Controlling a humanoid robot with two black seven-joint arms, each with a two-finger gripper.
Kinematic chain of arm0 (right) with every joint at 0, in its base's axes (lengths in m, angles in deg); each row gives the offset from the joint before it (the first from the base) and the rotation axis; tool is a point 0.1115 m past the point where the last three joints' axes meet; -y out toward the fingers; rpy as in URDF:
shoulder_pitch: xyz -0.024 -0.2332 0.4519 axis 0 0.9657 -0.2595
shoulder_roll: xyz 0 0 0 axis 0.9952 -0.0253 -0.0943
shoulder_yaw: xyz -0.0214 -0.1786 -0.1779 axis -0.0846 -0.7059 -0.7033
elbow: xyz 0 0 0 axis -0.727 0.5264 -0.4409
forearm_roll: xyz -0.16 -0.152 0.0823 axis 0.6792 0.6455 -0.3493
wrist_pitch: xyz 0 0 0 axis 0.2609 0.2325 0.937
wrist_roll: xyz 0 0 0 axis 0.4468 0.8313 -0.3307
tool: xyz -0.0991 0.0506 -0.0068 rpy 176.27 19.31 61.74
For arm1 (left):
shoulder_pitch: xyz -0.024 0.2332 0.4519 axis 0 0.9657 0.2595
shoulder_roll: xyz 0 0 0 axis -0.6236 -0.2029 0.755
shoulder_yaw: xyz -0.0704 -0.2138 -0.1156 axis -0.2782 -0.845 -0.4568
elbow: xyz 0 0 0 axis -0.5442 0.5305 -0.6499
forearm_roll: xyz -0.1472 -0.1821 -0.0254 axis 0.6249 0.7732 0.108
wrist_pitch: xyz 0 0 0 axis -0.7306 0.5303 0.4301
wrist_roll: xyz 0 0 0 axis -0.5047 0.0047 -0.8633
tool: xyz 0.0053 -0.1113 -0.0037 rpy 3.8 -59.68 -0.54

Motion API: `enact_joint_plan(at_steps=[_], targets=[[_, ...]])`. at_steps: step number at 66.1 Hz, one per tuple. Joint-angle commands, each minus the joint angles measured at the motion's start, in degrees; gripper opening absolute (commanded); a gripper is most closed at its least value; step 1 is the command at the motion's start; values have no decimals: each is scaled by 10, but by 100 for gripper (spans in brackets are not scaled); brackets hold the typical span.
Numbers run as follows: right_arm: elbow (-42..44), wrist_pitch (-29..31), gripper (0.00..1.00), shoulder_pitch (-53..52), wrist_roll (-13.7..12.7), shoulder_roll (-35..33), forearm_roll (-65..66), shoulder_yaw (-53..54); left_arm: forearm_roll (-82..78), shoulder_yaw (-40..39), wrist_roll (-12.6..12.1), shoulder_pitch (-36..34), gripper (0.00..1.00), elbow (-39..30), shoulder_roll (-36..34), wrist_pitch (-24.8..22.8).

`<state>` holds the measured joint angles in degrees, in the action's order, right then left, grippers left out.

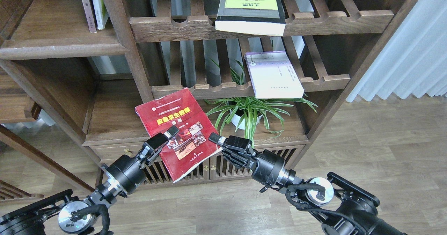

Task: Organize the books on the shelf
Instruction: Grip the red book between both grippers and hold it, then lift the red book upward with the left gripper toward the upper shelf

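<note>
The red book (174,123) hangs tilted in the air in front of the bookcase. My left gripper (164,142) is shut on its lower left edge, one finger lying over the cover. My right gripper (218,142) is at its right edge, upper finger over the edge, lower finger hidden. The pale lavender book (274,76) lies flat on the middle slatted rack, sticking out over the rail. The thick black book with the yellow-green panel (250,9) lies on the upper slatted rack. The solid plank shelf (63,49) is at the upper left.
Two thin books (93,8) stand at the right end of the plank shelf. A potted spider plant (244,112) stands on the low shelf just behind my right gripper. A vertical post (125,46) separates the plank shelf from the slatted racks. A curtain (412,46) hangs at the right.
</note>
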<state>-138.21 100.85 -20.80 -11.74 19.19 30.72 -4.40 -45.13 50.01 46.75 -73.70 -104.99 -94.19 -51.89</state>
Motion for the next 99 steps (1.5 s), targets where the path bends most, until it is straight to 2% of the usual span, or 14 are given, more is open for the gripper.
enact_joint_plan(at_steps=[1, 4, 5, 6, 10, 14, 21, 25, 29, 33, 35, 56, 74, 99], targets=[[-1, 0, 72, 1, 0, -1, 17, 3, 0, -3, 0, -2, 7, 1, 0, 0], [-1, 0, 79, 1, 0, -1, 18, 4, 0, -4, 0, -2, 7, 1, 0, 0], [-1, 0, 88, -1, 1, 0, 19, 5, 0, -4, 0, -2, 7, 1, 0, 0], [-1, 0, 91, -1, 1, 0, 19, 5, 0, -4, 0, -2, 7, 1, 0, 0], [-1, 0, 98, -2, 5, 0, 19, 11, 0, -5, 0, -2, 7, 1, 0, 0], [0, 0, 98, 0, 13, 0, 19, 22, 0, -5, 0, -2, 7, 1, 0, 0], [1, -7, 98, 2, 42, 1, 19, 44, 0, -6, 0, -3, 6, 1, 0, 0], [2, -29, 98, 3, 68, 1, 19, 52, 0, -7, 1, -3, 6, 0, 0, 0], [2, -58, 98, 6, 110, 1, 19, 63, 0, -7, 1, -3, 6, 0, 3, 0], [1, -64, 98, 13, 136, 1, 18, 70, 0, -7, 1, -4, 6, -2, 5, 0], [1, -62, 98, 16, 141, 1, 18, 71, 0, -7, 0, -7, 6, -3, 6, 0], [3, -66, 99, 23, 147, 19, 21, 70, -1, -1, -1, -67, 4, -2, 64, 0], [26, -67, 99, 21, 148, 37, 31, 71, -30, -1, -5, -75, 4, -7, 115, 0], [38, -65, 99, 23, 149, 38, 31, 71, -30, -3, -6, -130, 4, -17, 199, 0]])
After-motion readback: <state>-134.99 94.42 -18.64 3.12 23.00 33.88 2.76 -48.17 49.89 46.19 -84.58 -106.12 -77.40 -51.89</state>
